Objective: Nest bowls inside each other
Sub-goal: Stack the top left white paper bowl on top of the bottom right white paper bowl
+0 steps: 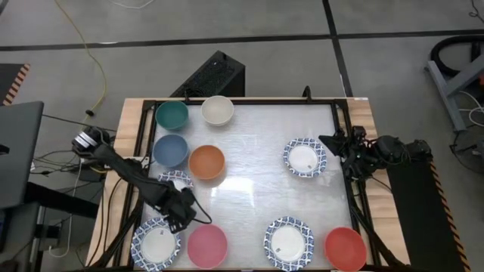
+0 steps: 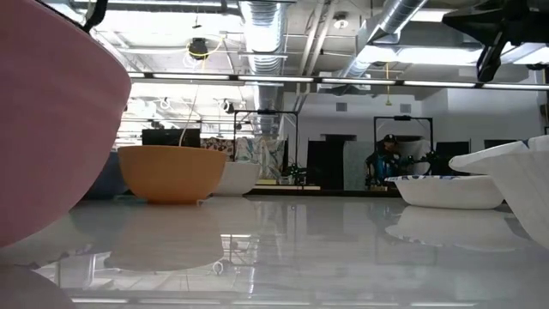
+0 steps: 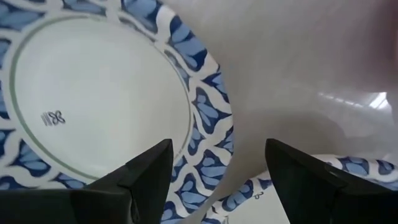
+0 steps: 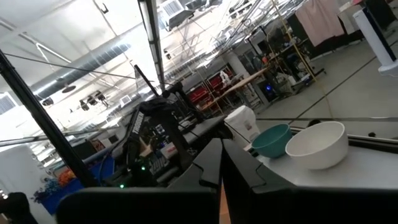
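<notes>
Bowls lie spread over the white table (image 1: pixel 249 162), none nested yet. Taking the orange bowl (image 1: pixel 206 162) as landmark: the blue bowl (image 1: pixel 170 149) sits just beside it toward the left arm, the teal bowl (image 1: pixel 172 115) and cream bowl (image 1: pixel 217 110) lie beyond it at the far edge, and the pink bowl (image 1: pixel 207 245) lies toward the near edge. A patterned-rim bowl (image 1: pixel 156 244) sits beside the pink one, at the near left corner; another patterned bowl (image 1: pixel 175 180), just next to the orange bowl, is half hidden under the left arm. Well apart to the right lie two more patterned bowls (image 1: pixel 305 157) (image 1: pixel 288 242) and the red bowl (image 1: pixel 345 248), which is cut off by the frame's bottom edge.

The left gripper (image 1: pixel 181 214) hangs over the gap between the two left patterned bowls, fingers (image 3: pixel 146 174) spread wide, holding nothing. The right gripper (image 1: pixel 333 141) waits at the table's right edge, fingers closed together and empty.

In the low view the pink bowl (image 2: pixel 51 129) fills the left side, cropped and blurred.
</notes>
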`<state>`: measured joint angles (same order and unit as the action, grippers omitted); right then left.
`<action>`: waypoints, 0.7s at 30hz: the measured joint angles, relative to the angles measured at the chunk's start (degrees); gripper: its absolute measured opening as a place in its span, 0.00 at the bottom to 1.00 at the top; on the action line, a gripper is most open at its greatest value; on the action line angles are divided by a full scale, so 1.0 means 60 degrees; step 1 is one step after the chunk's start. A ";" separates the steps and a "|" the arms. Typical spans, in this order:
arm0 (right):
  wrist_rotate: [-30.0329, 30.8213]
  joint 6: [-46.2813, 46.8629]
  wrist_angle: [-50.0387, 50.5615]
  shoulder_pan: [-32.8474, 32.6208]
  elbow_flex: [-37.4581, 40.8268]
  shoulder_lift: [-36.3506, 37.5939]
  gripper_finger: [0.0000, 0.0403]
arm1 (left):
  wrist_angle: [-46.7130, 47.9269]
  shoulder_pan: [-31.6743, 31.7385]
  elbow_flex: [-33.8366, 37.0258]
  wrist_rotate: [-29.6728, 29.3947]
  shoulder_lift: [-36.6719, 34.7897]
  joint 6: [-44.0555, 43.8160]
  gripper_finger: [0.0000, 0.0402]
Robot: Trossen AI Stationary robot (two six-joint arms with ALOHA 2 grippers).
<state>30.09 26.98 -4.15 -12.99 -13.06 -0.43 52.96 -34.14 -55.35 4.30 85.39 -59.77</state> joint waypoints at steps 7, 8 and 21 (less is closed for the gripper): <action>-0.0055 0.0007 0.0315 0.0000 0.0004 0.0000 0.08 | 0.0002 -0.0206 -0.0007 -0.0596 0.0017 -0.0502 0.61; -0.0053 0.0007 0.0337 0.0000 0.0004 0.0000 0.08 | 0.0002 -0.0218 -0.0007 -0.0751 0.0017 -0.0501 0.61; -0.0051 0.0012 0.0348 -0.0007 0.0004 0.0001 0.08 | 0.0179 -0.0217 -0.0004 -0.0482 0.1382 0.0505 0.61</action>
<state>29.78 27.06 -2.07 -13.04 -13.04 -0.42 54.03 -35.44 -55.37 1.41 93.68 -56.74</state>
